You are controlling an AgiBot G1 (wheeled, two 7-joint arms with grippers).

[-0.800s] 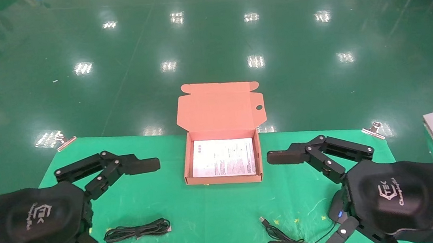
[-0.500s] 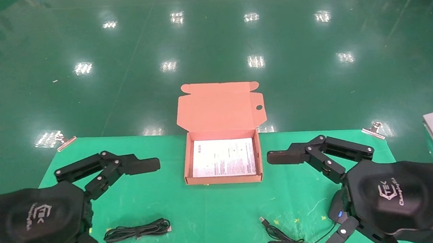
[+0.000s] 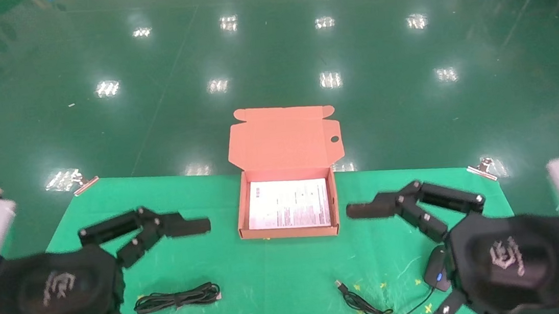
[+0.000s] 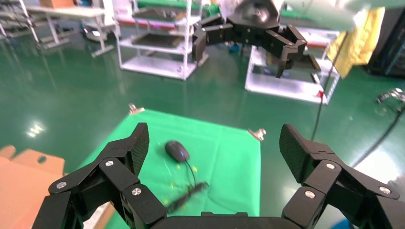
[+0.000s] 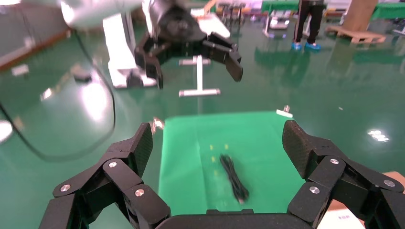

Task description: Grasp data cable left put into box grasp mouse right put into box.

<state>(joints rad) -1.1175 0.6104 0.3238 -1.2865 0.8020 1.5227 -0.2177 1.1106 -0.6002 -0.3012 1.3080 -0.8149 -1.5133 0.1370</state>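
Bright, even light falls from overhead, and the glossy green floor (image 3: 269, 50) beyond the box (image 3: 288, 205) mirrors it as rows of white glare patches. Shadows beside the box are faint and soft. The box itself is sharp, while the left gripper (image 3: 191, 281) and right gripper (image 3: 367, 269) on either side of it are smeared by motion blur. In the wrist views the data cable (image 5: 234, 179) is streaked and background shelving looks soft.
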